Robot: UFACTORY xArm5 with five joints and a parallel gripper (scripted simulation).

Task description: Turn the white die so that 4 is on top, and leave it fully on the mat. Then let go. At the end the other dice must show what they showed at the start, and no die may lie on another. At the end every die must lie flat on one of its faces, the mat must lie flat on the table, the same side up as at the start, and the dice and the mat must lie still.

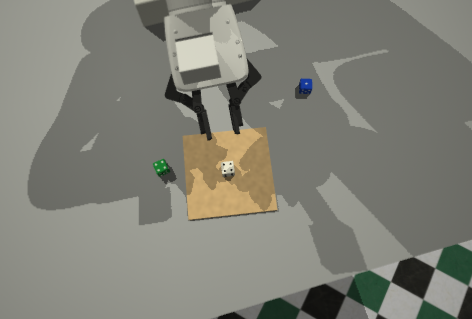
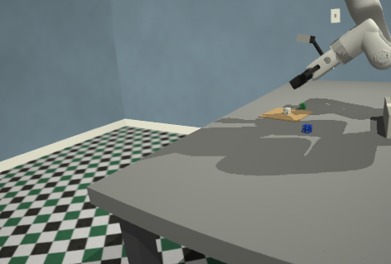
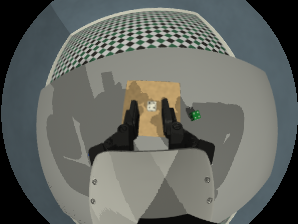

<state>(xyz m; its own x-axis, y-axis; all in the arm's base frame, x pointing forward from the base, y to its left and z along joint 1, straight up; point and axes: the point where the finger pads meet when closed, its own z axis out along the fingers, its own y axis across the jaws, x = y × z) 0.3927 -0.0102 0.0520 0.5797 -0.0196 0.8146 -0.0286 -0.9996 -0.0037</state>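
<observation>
Mat (image 1: 250, 200) matt tan, cork-like; table (image 1: 75, 255) matt grey, smooth.

White die (image 1: 227, 168) on mat (image 1: 250, 200), near its middle. Green die (image 1: 160, 166) just left of mat; blue die (image 1: 305, 85) well off, right-rear.

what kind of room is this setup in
Probably a bare test room or lab rather than a home: plain blue-grey walls, a green, black and white checkered floor, and one grey table holding only a tan mat and three small dice under a robot arm.
</observation>
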